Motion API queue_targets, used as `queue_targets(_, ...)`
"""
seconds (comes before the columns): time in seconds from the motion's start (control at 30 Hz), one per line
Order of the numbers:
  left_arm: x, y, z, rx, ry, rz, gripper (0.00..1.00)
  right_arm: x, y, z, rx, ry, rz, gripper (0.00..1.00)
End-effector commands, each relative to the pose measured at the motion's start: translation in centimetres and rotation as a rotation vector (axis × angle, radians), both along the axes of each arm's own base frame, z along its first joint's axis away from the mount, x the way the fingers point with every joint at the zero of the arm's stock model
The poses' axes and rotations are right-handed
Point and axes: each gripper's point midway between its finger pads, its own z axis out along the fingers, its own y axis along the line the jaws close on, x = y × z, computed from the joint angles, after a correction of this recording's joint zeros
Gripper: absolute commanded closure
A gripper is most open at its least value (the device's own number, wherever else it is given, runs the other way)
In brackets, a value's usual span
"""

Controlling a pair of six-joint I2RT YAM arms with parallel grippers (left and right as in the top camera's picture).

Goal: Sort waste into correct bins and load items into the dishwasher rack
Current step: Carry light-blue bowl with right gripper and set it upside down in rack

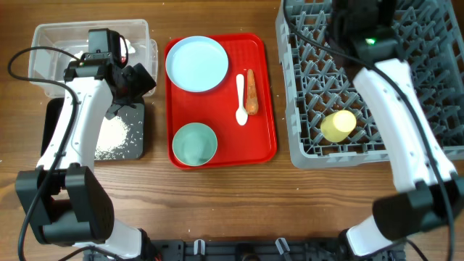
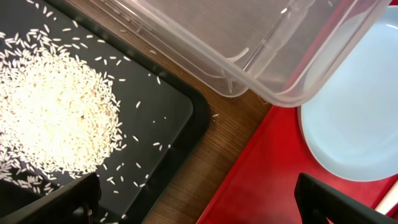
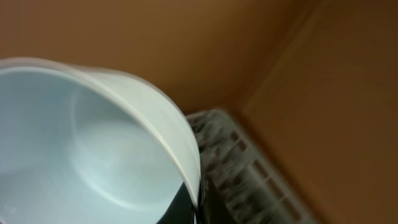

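Wood surface is seen under everything, with the grey rack at the right, the red tray in the middle, and the tub and black tray at the left. A bowl is gripped at its rim by the right pincer, closed on it, above the far part of the rack. The loading step is therefore judged to be in hand. The cup is already laid in the rack, near side. The left pincer is spread wide and nothing is held in it; it is placed over the black tray's edge, beside the rice. Next, the bowl should be lowered between pegs and only then released. The plate, spoon, carrot and other bowl are on the red tray, not yet sorted.
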Motion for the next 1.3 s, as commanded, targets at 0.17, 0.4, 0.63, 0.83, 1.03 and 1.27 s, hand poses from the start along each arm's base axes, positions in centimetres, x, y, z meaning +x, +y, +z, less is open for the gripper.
queue_targets(0.17, 0.2, 0.5, 0.9, 0.015, -0.025, 0.015, 0.00, 5.8, 0.3, -7.7, -0.597, 0.448, -0.019, 0.96)
queue_targets(0.4, 0.2, 0.5, 0.9, 0.015, -0.025, 0.015, 0.00, 8.8, 3.2, -12.0, -0.614, 0.438, 0.084, 0.96)
queue_targets(0.63, 0.2, 0.5, 0.9, 0.015, -0.025, 0.015, 0.00, 9.6, 4.0, -14.6, -0.592, 0.439, 0.117, 0.96)
queue_targets(0.83, 0.2, 0.5, 0.9, 0.015, -0.025, 0.015, 0.00, 10.1, 5.2, -16.3, -0.547, 0.417, 0.156, 0.96)
queue_targets(1.03, 0.2, 0.5, 0.9, 0.015, -0.025, 0.015, 0.00, 9.7, 7.6, -18.2, -0.519, 0.457, 0.243, 0.82)
queue_targets(1.27, 0.2, 0.5, 0.9, 0.015, -0.025, 0.015, 0.00, 9.1, 8.5, -18.3, -0.532, 0.468, 0.236, 0.09)
